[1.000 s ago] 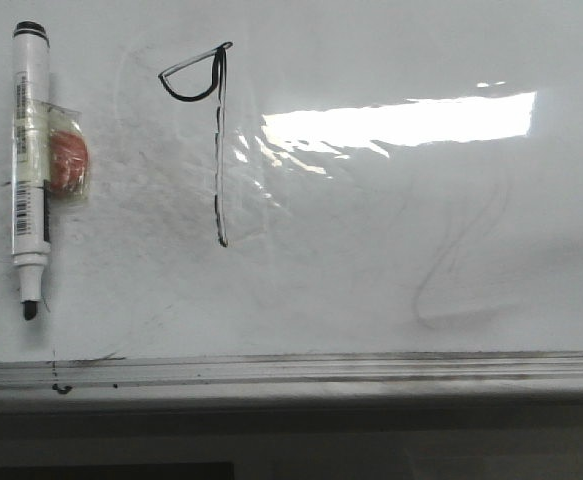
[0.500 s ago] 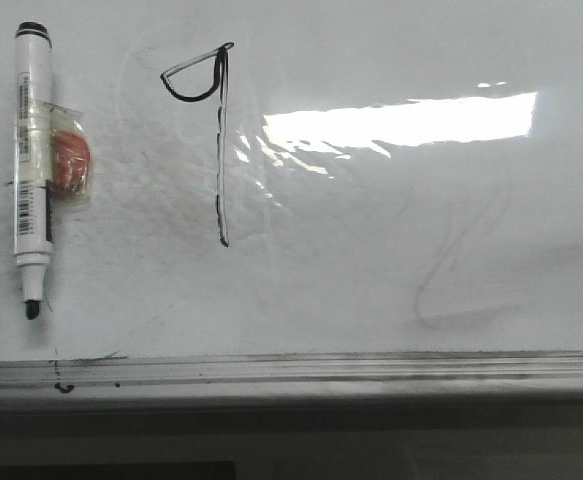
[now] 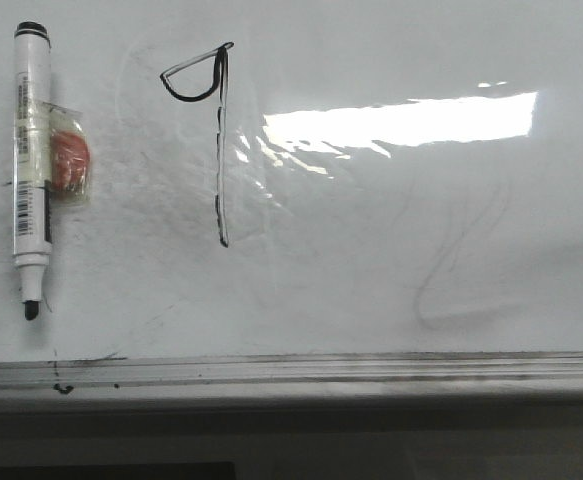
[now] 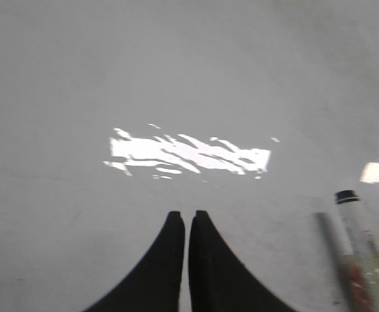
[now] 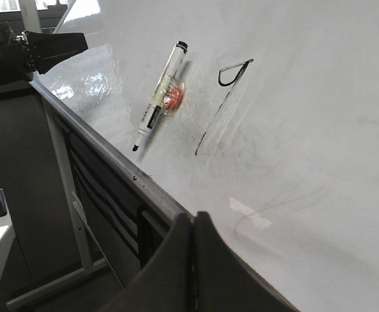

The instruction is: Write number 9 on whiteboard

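One marker [image 3: 31, 170] clings to the whiteboard [image 3: 371, 260], left of the finished number 9 [image 3: 211, 140]. It looks light, stiff and slick; I'd pinch mid-barrel. My left claw [image 4: 188, 218] and right claw [image 5: 192, 218] are clenched, empty.

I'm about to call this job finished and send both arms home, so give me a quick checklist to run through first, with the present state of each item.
1. Black marker figure 9 drawn on the glossy white whiteboard, loop joined to stem: ok.
2. White marker pen with black tip parked on the board left of the figure, apart from it: ok.
3. Pen capped: not ok, tip is bare.
4. Left gripper shut and holding nothing: ok.
5. Right gripper shut and holding nothing: ok.
6. Old faint grey erased squiggle wiped away: not ok, it shows right of the figure.
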Available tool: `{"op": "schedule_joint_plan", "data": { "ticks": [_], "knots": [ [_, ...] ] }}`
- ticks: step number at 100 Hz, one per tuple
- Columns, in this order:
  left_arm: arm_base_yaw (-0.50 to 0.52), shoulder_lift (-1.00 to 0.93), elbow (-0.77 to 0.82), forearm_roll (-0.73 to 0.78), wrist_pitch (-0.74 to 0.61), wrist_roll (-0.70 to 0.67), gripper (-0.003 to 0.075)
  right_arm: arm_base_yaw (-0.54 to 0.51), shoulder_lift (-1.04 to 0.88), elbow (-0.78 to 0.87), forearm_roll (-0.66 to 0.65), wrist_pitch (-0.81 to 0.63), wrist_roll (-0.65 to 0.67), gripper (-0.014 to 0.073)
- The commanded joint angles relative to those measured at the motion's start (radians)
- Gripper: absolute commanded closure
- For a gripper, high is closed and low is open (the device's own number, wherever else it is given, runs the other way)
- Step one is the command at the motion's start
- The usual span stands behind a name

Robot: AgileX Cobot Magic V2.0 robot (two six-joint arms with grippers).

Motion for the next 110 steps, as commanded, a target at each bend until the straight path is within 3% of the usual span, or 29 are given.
{"op": "schedule_joint_plan", "data": {
  "ticks": [1, 22, 52, 110],
  "knots": [
    [0.114, -0.03, 0.039, 0.066, -0.011, -0.025, 0.0741, 0.001, -0.015, -0.027, -0.01, -0.075, -0.006, 0.0658],
    [0.28, -0.085, 0.039, 0.107, 0.123, -0.025, 0.0741, 0.001, -0.015, -0.027, -0.01, -0.074, -0.006, 0.0658],
    [0.294, -0.085, 0.039, 0.122, 0.434, 0.008, 0.0741, 0.001, -0.015, -0.027, -0.01, -0.074, -0.006, 0.0658],
    [0.274, -0.083, 0.041, 0.112, 0.437, 0.008, 0.0741, 0.001, -0.015, -0.027, -0.01, -0.074, -0.006, 0.0658]
  ]
}}
